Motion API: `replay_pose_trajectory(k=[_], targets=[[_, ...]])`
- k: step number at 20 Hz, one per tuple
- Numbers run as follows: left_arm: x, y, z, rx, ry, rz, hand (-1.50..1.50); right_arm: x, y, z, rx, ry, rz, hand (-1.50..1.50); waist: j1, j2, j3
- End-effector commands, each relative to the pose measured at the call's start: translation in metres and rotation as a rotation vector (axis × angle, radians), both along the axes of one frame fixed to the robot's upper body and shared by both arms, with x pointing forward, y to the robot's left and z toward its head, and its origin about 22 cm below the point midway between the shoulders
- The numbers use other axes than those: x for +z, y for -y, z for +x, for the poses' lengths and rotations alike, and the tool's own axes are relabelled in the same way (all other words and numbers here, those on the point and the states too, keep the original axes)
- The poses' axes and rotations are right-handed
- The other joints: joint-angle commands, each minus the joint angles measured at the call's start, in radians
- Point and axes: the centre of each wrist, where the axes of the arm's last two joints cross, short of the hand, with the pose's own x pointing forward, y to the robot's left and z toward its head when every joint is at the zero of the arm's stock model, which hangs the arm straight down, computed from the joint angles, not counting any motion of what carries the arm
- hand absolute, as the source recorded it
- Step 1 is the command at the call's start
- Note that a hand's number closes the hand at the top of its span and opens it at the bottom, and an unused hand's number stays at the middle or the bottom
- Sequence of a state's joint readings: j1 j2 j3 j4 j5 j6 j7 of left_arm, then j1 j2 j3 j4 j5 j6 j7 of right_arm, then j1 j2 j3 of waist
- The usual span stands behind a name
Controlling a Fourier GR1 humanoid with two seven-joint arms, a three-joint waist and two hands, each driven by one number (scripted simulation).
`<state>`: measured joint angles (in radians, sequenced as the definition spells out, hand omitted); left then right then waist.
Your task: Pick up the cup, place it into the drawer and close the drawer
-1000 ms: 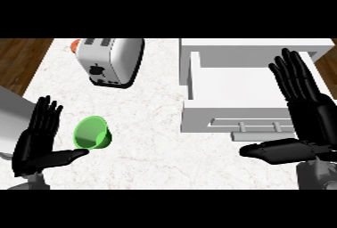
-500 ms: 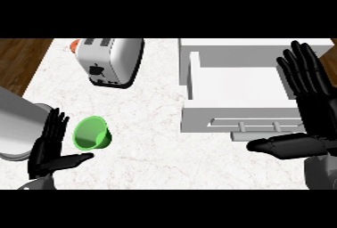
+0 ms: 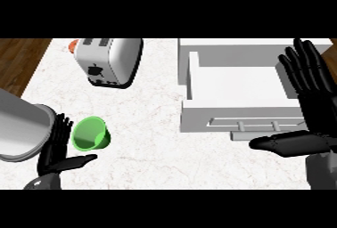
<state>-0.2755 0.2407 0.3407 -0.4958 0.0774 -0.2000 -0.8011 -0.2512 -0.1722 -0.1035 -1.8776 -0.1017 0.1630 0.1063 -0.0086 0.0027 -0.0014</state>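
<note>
At the lower left of the head view, the left hand (image 3: 56,151) stands edge-on with its fingers straight and pointing up the frame and its thumb stretched out to the right; it holds nothing. A large grey cylinder (image 3: 20,131) fills the left edge behind it. Just right of the fingers stands the green cup (image 3: 91,133), upright on the white marbled bench (image 3: 145,111) with its open mouth facing up; whether the fingers touch the cup's rim cannot be told. Beyond the cup, toward the top of the frame, a silver toaster (image 3: 108,60) sits on the bench, with a small orange object (image 3: 73,44) partly hidden behind its left corner.

At the right edge, the right hand (image 3: 309,95) is open and empty, fingers straight and raised, thumb extended leftward low in the frame. It shows over the right part of the white drawer (image 3: 230,87), which is pulled open, its interior bare and its front panel with a bar handle (image 3: 253,124) facing the lower edge. Dark wooden floor (image 3: 20,62) shows left of the bench.
</note>
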Motion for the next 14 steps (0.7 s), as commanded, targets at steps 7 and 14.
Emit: replay_pose_trajectory(k=[7, 14], targets=[[-0.017, 0.005, -0.002, 0.005, 0.055, -0.007, -1.5, 0.019, 0.004, 0.011, 0.014, 0.009, -0.004, -1.5, -0.012, 0.007, -0.003], [-0.015, 0.022, 0.013, -0.028, 0.068, -0.006, -1.5, 0.023, 0.019, 0.018, -0.005, -0.009, 0.004, -1.5, -0.013, 0.008, -0.003]])
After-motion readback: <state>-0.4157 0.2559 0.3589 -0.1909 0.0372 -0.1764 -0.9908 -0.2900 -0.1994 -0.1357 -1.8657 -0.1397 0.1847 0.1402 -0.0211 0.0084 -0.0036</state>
